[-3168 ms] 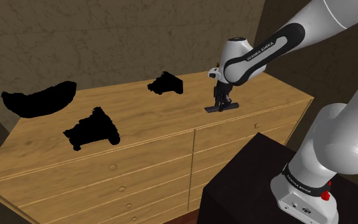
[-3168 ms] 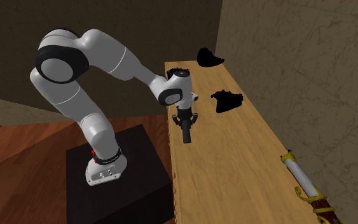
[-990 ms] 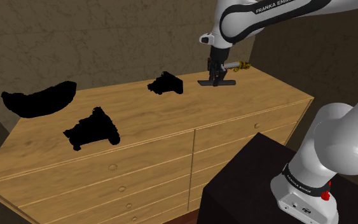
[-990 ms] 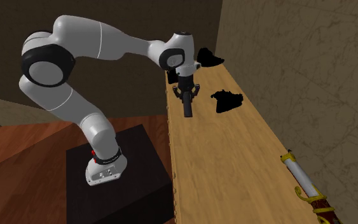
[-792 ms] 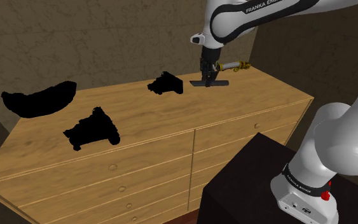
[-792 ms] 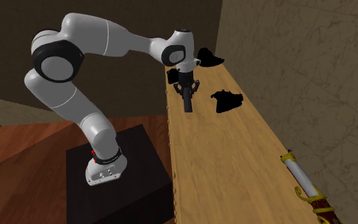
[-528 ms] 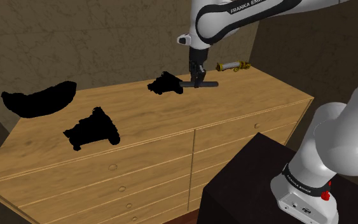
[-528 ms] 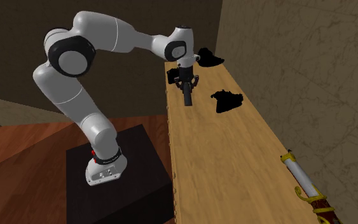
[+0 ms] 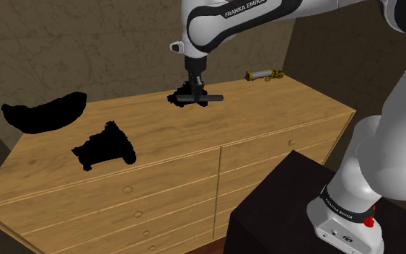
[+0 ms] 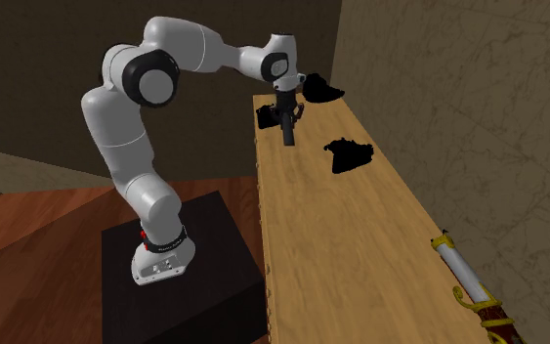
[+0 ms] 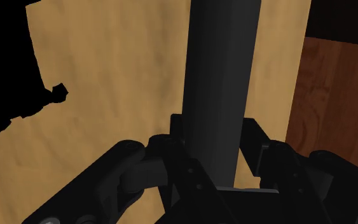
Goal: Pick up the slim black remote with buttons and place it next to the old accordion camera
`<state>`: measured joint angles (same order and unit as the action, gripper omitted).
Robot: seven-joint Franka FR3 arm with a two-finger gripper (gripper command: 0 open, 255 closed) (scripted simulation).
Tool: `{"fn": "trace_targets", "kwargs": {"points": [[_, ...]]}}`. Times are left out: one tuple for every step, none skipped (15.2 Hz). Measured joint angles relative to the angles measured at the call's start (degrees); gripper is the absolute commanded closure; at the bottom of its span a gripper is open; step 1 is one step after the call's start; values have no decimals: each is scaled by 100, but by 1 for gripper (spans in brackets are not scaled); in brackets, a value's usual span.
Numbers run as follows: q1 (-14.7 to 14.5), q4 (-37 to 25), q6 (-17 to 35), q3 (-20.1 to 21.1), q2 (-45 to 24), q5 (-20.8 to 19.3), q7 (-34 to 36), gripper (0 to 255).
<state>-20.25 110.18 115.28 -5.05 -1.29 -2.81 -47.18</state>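
Gripper: the black gripper [image 9: 196,93] [image 10: 284,124] [image 11: 215,139] hangs fingers-down from the white arm [image 9: 237,16], pinching the remote across its width.
Remote: the slim, dark remote [image 9: 210,97] [image 10: 287,138] [image 11: 222,63] is held level above the dresser. Its buttons cannot be made out.
Dresser: the light wooden dresser [image 9: 266,126] [image 10: 341,244] has drawers in its front.
Shoulder view: the remote overlaps the black shape by the wall [image 9: 182,97]. The lumpy black shape [image 9: 106,145] sits nearer the front edge. The curved black shape [image 9: 42,112] lies towards this view's left.
Second exterior view: here the remote is just beside the lumpy black shape [image 10: 265,115], near the front edge. It is apart from the black shape by the wall [image 10: 349,155]. The curved black shape [image 10: 321,89] lies beyond the gripper.
Wrist view: the fingers [image 11: 255,137] clasp the remote from both sides over the dresser's edge. Reddish wood floor [image 11: 330,95] shows past that edge.
Camera: all three shapes are flat black, so I cannot tell which is the camera.
Far end: a long gold-trimmed object [image 9: 264,73] [image 10: 466,281] lies well apart from the gripper.
Stand: the dark stand [image 9: 280,209] [image 10: 190,293] is on the floor beside the dresser.
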Motion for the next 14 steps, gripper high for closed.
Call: {"fn": "trace_targets", "kwargs": {"points": [[-47,-215,-28,45,-189,8,88,255],[-83,-418,-77,79,-350,15,154,255],[-125,-630,-140,115,-501,18,230,255],[-171,-883,-219,153,-680,20,312,255],[-216,-1085,-259,188,-844,20,391,255],[-266,-1387,-353,225,-1059,21,475,255],[-291,-1655,-425,244,-1256,25,515,255],[-312,-1719,-419,257,-1329,23,551,255],[-313,-1737,-383,259,-1382,25,554,255],[-313,-1697,-322,259,-1404,25,560,255],[-318,-1657,-265,261,-1421,24,570,255],[-319,-1598,-190,262,-1438,22,576,255],[-325,-1561,-141,265,-1452,21,588,255],[-327,-1529,-86,267,-1474,20,594,255]]}}
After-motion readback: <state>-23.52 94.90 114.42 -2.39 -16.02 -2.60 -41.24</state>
